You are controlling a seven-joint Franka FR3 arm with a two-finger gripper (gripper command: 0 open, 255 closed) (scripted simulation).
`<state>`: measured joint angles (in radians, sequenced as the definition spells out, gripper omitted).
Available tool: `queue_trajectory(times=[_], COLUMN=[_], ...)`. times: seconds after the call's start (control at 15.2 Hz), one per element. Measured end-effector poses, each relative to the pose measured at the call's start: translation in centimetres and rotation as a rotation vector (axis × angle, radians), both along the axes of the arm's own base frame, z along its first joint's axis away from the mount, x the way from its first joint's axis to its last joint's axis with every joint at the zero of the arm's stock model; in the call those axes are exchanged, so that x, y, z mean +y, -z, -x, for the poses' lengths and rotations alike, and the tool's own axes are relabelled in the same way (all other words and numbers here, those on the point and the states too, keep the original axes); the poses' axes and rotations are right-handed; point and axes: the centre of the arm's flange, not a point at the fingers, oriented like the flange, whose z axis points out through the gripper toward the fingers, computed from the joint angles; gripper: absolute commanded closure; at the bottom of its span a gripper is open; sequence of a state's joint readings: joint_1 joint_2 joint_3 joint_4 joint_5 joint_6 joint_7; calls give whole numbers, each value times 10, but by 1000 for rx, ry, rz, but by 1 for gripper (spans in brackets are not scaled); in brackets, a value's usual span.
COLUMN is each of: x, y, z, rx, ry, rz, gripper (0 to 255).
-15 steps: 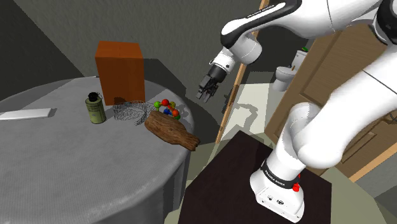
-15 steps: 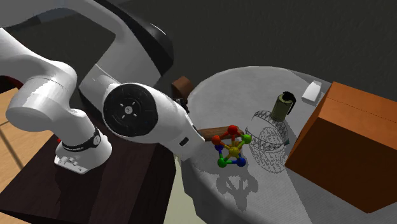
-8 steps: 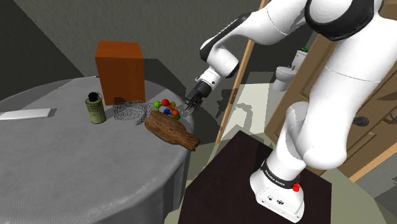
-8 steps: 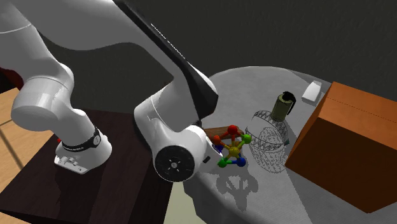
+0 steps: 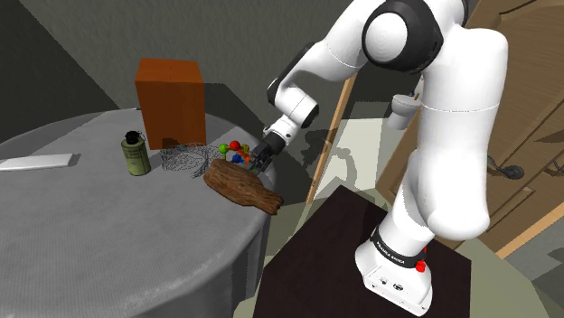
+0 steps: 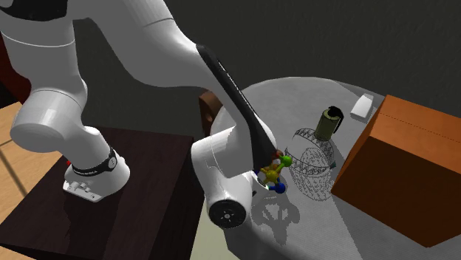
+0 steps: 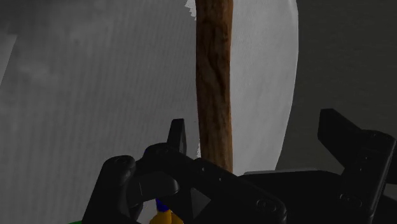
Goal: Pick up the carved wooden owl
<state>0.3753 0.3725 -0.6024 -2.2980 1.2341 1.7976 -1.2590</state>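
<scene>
Gripper (image 5: 257, 162) has dropped from mid-air beside the table to just over the wooden owl (image 5: 240, 185); the arm now folds high above its stand (image 5: 352, 257). Fingers (image 7: 354, 159) stand apart, open. In the wrist view the owl's brown grained length runs out between them, closer to one finger; cannot tell if it touches.

Owl lies flat near the table (image 5: 108, 239) edge on the stand's side, long axis pointing out toward that edge. Just beside it, further in, are a toy of coloured balls (image 5: 237, 151) and a wire basket (image 5: 184, 160), close together. Olive bottle (image 5: 135, 154) stands upright just beyond the basket. Orange-brown box (image 5: 171, 101) stands toward the far edge. Flat white slab (image 5: 37, 163) lies at the edge on the shoulder view's left, well apart from the rest.

Table is round, with grey top and grey sides. Walls dark grey. Wooden door (image 5: 533, 99) behind the arm, pale floor (image 5: 357, 149), white toilet (image 5: 400, 110) partly seen past the arm.
</scene>
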Motion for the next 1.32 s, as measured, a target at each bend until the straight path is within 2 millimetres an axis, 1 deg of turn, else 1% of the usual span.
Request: queue_trajectory(times=[0.26, 0.33, 0.99, 1.12, 1.32], x=[1, 1, 1, 0, 1], y=[21, 23, 24, 18, 3], z=[1, 1, 1, 1, 1], rx=[0, 0, -2, -1, -1], ry=[0, 0, 0, 0, 0], rz=[-2, -2, -3, -2, -2], gripper=[0, 255, 255, 255, 255])
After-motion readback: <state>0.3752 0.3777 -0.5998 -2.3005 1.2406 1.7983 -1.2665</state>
